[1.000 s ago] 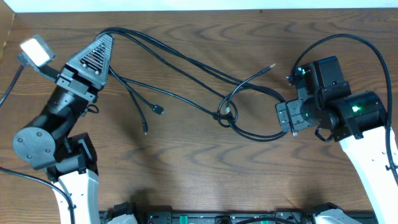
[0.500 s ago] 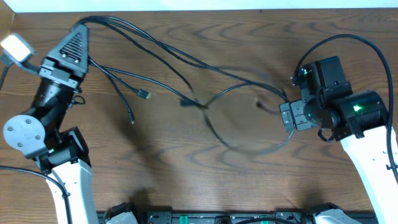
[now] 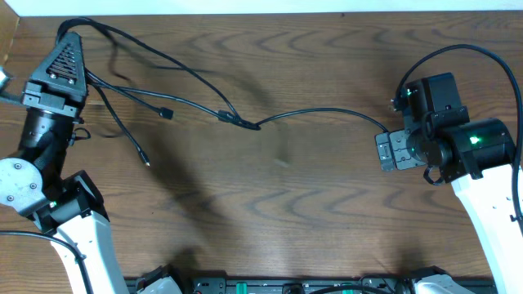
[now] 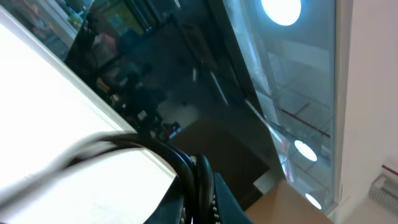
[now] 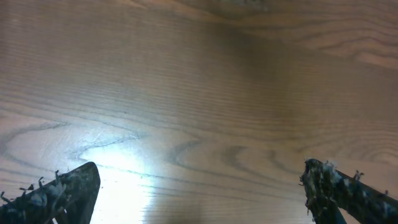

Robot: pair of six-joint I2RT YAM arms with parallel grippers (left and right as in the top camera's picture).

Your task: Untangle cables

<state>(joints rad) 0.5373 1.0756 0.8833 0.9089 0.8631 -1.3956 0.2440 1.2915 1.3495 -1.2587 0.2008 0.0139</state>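
Observation:
The cables (image 3: 204, 88) are thin black cords fanning right from my left gripper (image 3: 68, 34) at the table's far left corner. That gripper is shut on the bundle, and the left wrist view shows the black cords (image 4: 186, 165) pinched between its fingers (image 4: 227, 205). Several strands meet at a small knot (image 3: 239, 122). From there one cord (image 3: 327, 112) arcs right and ends close beside my right gripper (image 3: 391, 151). Two loose plug ends (image 3: 166, 113) (image 3: 145, 163) hang in the air. My right gripper (image 5: 205, 186) is open over bare table, nothing between its fingers.
The table's far edge (image 3: 261, 10) runs just behind the left gripper. A thick black arm cable (image 3: 445, 51) loops over the right arm. A black rail (image 3: 286, 286) lines the near edge. Bare wood (image 3: 270, 212) fills the middle and front.
My left gripper has pulled the bundle up and to the far left. The big loop near the right gripper has been drawn out into one nearly straight cord, and the knot slid left.

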